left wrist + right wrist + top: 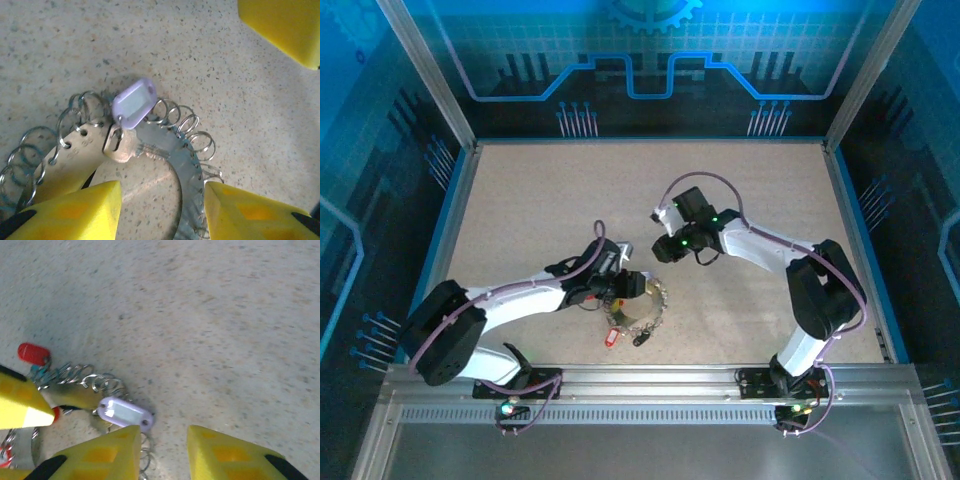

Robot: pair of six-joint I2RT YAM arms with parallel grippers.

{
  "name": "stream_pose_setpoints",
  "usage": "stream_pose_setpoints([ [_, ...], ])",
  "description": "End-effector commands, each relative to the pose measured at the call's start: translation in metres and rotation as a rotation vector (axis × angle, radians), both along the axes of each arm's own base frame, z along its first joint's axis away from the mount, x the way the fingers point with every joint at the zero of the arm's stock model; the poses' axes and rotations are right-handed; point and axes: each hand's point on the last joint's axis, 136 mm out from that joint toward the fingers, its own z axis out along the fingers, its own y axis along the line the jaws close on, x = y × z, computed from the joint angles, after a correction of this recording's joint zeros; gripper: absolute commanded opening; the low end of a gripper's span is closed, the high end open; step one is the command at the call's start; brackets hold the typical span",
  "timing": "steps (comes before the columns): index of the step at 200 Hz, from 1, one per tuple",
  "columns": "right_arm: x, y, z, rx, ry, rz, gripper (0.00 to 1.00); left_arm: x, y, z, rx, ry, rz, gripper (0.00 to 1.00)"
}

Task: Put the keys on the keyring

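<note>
The keyring [642, 305] lies flat on the table [540, 200], near the front edge and between the two arms; seen from the left wrist it is a broad flat metal band bent into a circle, with many small wire rings [192, 132] standing along its outer edge. The keys [122, 145] are at this ring: one silver key with a lilac tag [134, 102] lies across the top of the band, and a red tag [32, 352] and a dark head [640, 338] show at its near side. The left end effector [162, 200] hangs directly above the ring with its fingers spread; the inside of the circle and part of the band are seen between them, and I see nothing pinched. The right end effector [164, 440] is just beside the ring, low over the table; its fingers are also apart, with bare table in the gap, and the lilac tag lies just in front of one finger. My judgement of the progress: a few keys seem to be attached already, because their tags sit close against the band; but most of the small wire rings look empty, and whether the key with the lilac tag is really threaded or only resting on the band I cannot tell. So the task seems partly done; probably this key must be fixed on a ring, and no end effector has a hold on it now.
</note>
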Motion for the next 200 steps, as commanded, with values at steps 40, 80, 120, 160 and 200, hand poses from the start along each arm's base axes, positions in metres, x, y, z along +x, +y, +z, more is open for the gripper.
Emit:
stream_pose_setpoints([
  [40,0.014,-0.019,-0.001,0.011,-0.018,-0.114,0.37,0.028,0.011,-0.012,0.355,-0.090,0.018,0.46],
  [80,0.014,-0.026,0.004,-0.002,-0.035,-0.112,0.38,0.031,0.010,-0.021,0.426,-0.036,0.018,0.39],
  [120,0.013,-0.032,0.005,0.003,-0.033,-0.117,0.38,0.028,-0.002,-0.024,0.396,-0.008,-0.012,0.30],
  [160,0.013,-0.035,0.004,0.011,-0.021,-0.125,0.38,0.024,-0.006,-0.030,0.385,0.018,-0.016,0.30],
  [200,0.012,-0.036,0.005,0.016,-0.019,-0.128,0.37,0.025,-0.004,-0.037,0.409,0.034,-0.005,0.30],
])
